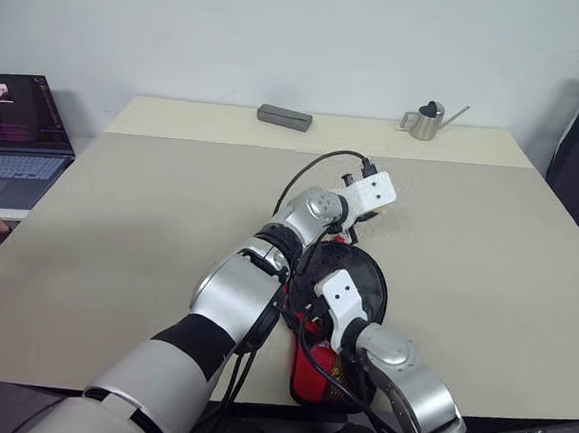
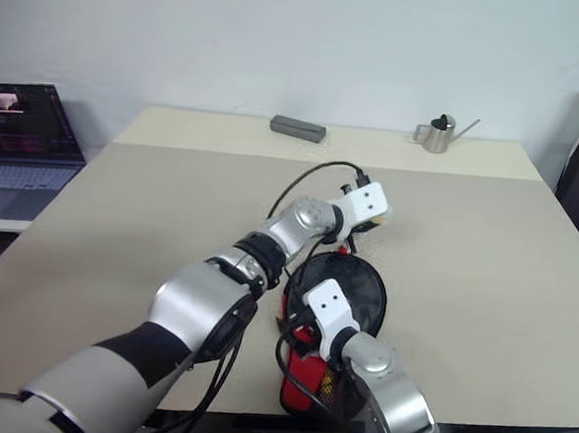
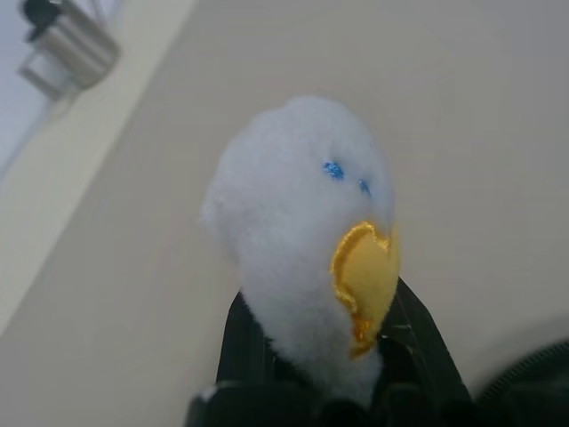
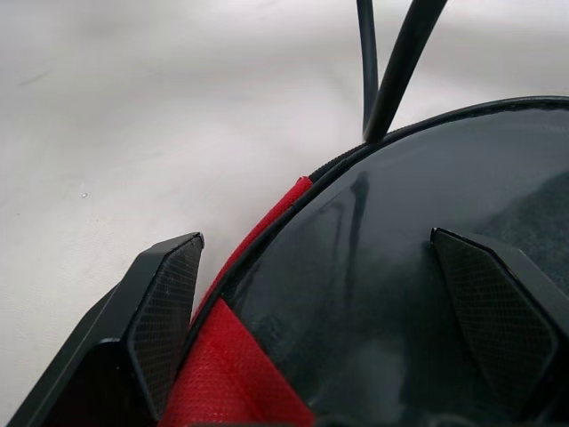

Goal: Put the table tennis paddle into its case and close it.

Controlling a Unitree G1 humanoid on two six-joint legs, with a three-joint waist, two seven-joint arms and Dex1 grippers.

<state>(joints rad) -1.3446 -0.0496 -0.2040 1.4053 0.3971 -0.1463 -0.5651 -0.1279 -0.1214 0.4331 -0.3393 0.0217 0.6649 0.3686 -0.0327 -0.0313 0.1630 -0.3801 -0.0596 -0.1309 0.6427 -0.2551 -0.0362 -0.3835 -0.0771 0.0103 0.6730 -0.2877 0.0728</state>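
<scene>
1. Nearest, the right gripper (image 4: 316,329) has its jaws spread wide, one finger beside the case's (image 1: 350,281) edge, the other over its dark round face.
2. Left of the counter (image 1: 148,225), a laptop (image 1: 15,135) sits open.
3. At the far edge lies a grey block (image 1: 283,117).
4. Beyond the case, the left gripper (image 3: 311,374) has its jaws clamped on the white plush charm (image 3: 302,240).
5. Whether the table tennis paddle is inside the case, I cannot tell.
6. Far right stands a small metal watering can (image 1: 427,120).

no readable text, labels or signs
</scene>
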